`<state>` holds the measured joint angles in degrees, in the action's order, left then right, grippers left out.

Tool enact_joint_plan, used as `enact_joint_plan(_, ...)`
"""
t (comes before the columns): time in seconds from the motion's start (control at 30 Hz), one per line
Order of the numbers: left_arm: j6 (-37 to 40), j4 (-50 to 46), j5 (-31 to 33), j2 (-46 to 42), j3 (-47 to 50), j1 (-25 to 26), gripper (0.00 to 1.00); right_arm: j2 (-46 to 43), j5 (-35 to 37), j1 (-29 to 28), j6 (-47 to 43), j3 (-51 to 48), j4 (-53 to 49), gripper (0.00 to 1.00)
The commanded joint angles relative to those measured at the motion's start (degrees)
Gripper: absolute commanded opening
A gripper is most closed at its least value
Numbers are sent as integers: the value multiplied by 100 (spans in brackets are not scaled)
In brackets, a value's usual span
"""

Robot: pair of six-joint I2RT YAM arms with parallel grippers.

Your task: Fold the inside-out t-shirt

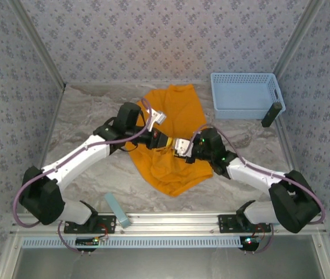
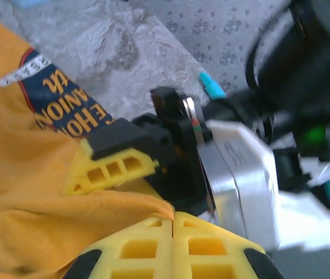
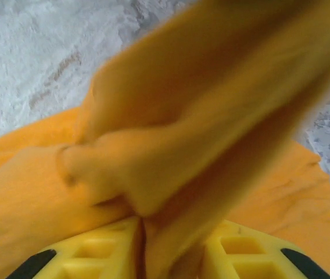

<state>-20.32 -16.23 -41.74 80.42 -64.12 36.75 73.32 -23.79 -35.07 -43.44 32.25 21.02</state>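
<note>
Left claw [image 2: 172, 220] first: we see its yellow ribbed fingers [image 2: 136, 250] pressed together on a thin edge of the orange-yellow soft cotton t-shirt with short sleeves [image 1: 174, 107], so it is clamped on the cloth. Our right claw [image 3: 171, 228] has its jaws a little apart with a thick roll of that cloth between them. We cannot tell whether it grips the roll or only straddles it.

From above, the t-shirt lies crumpled at the centre of the grey marbled table [image 1: 89, 116], stretching from 12 o'clock to 6 o'clock. Both claws meet nose to nose over its middle. The light blue plastic basket [image 1: 243, 96] sits apart at 1 o'clock. In the left wrist view a dark printed patch [image 2: 60, 104] shows at 10 o'clock.

We judge this to be a regrasp of bunched fabric. To do it well, we should settle the right claw's hold on a single layer before either arm pulls. Then we part the claws slowly toward 9 and 3 o'clock so the left's thin pinch does not slip.
</note>
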Motion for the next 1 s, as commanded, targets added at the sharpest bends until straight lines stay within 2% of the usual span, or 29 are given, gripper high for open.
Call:
enact_joint_plan(0.0,-1896,-760,231,25,-27,-3,0,-631,440,-181,-333,-527,569,33)
enact_joint_plan(0.07,-2491,-683,618,-173,131,33,0,-942,438,-367,-659,-512,51,36)
enact_joint_plan(0.2,-3232,-230,661,-494,382,25,0,-1100,379,-630,-623,-432,-123,37)
enact_joint_plan(0.23,-3267,-234,621,-522,374,33,0,-1108,384,-618,-549,-426,-63,37)
enact_joint_plan(0.3,-3153,-371,471,-559,276,47,0,-1110,184,-449,-323,-395,7,49)
enact_joint_plan(0.37,-2868,-477,287,-580,228,67,1,-1060,-192,-269,-211,-245,-182,50)
enact_joint_plan(0.43,-2549,-671,324,-643,218,30,26,-973,-365,-211,-176,-176,-243,50)
enact_joint_plan(0.47,-2392,-735,459,-727,265,-21,44,-934,-413,-185,-134,-174,-215,50)
enact_joint_plan(0.53,-2242,-901,1117,-977,525,-167,56,-912,-451,-189,-32,-201,-116,50)
enact_joint_plan(0.63,-2223,-929,1768,-1281,1075,-481,58,-968,-419,-302,-46,-166,-244,50)
enact_joint_plan(0.8,-1521,-570,1695,-1392,1814,-645,54,-1098,-237,-731,-425,3,-1196,50)
enact_joint_plan(0.97,-853,-193,1578,-1072,2084,-410,56,-984,-60,-800,-532,-30,-1218,51)
